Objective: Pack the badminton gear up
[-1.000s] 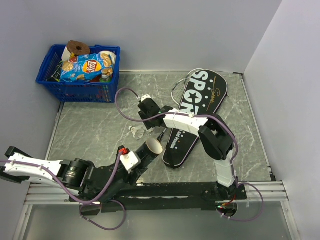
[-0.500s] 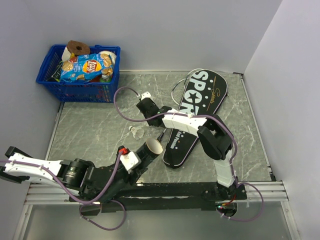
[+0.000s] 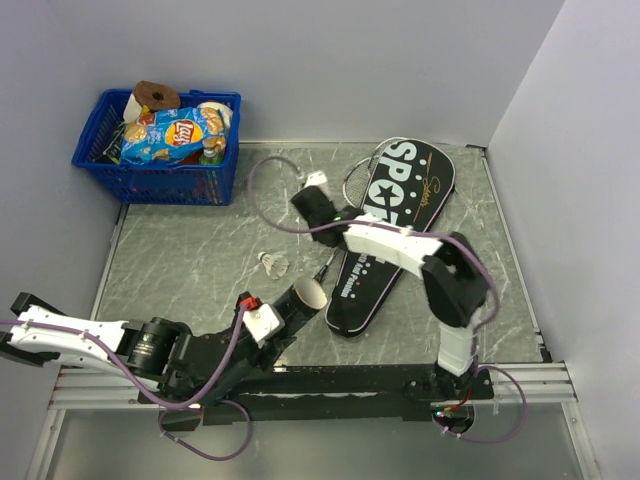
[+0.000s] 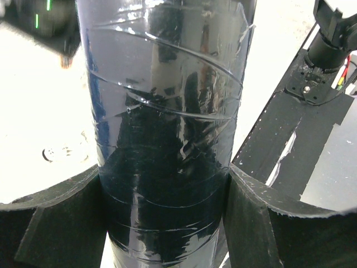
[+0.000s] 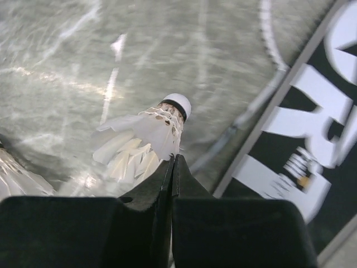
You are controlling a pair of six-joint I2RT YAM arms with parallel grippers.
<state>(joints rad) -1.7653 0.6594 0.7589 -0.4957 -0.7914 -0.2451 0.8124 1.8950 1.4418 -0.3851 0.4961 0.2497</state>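
Note:
My left gripper [image 4: 164, 184] is shut on the long dark tube [image 4: 162, 84], with a finger pressed against each side. In the top view the tube [image 3: 303, 297] lies slanted at the near middle, its open mouth facing the far right. My right gripper [image 5: 173, 159] is shut, pinching the feathers of a white shuttlecock [image 5: 148, 134] above the table. That gripper [image 3: 315, 200] hovers just left of the black bag lettered SPORT [image 3: 400, 215]. White racket frames [image 3: 358, 172] poke out beside the bag. A second shuttlecock [image 3: 272, 263] lies on the table.
A blue plastic basket [image 3: 150, 185] with a crisp packet stands at the far left corner. Grey walls close in the marble tabletop [image 3: 180, 260] at the back and right. The black rail with the arm bases [image 3: 350, 380] runs along the near edge.
My right gripper has closed on the shuttlecock and moved toward the far right, nearer the bag. The left arm and the tube have stayed still.

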